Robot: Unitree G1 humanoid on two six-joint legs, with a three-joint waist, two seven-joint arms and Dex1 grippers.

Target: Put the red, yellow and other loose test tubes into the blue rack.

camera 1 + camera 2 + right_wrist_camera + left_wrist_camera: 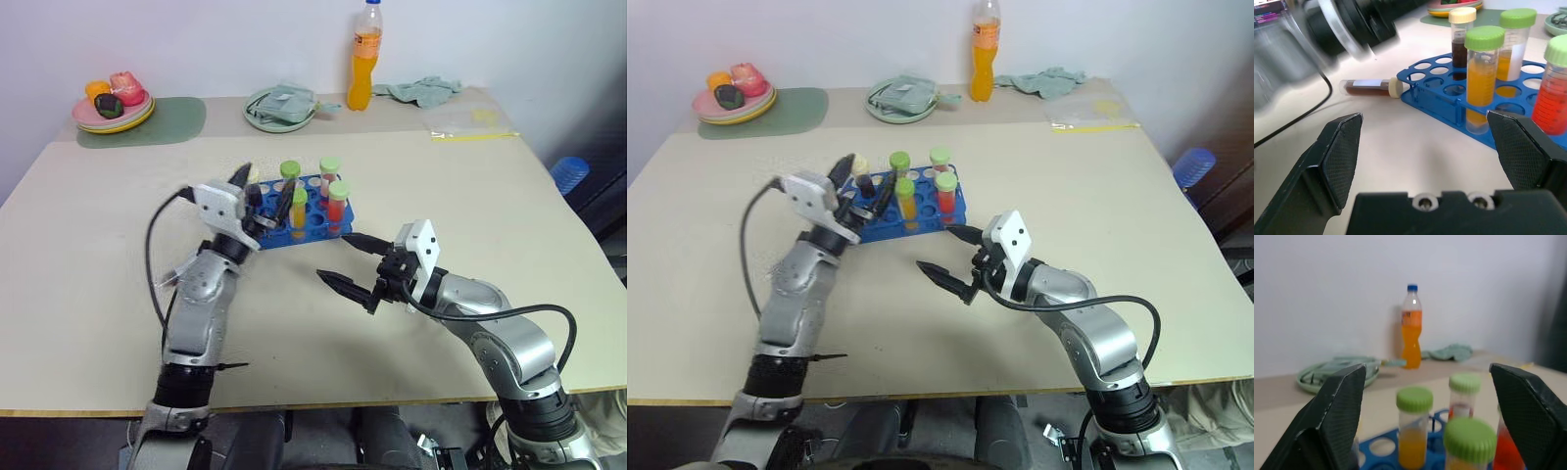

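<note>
The right pincer hangs low over the counter, its arm bent in from the right and its two black fingers spread wide, holding nothing. Just beyond it stands the blue rack with green-capped tubes upright in its holes: two orange tubes and two red tubes, plus a dark tube with a cream cap. Beside the rack's near-left corner a loose dark tube lies flat on the counter, cap toward the rack. The left pincer is raised over the rack's left end, forearm angled upward, fingers wide apart and empty. Far behind stands an orange bottle.
</note>
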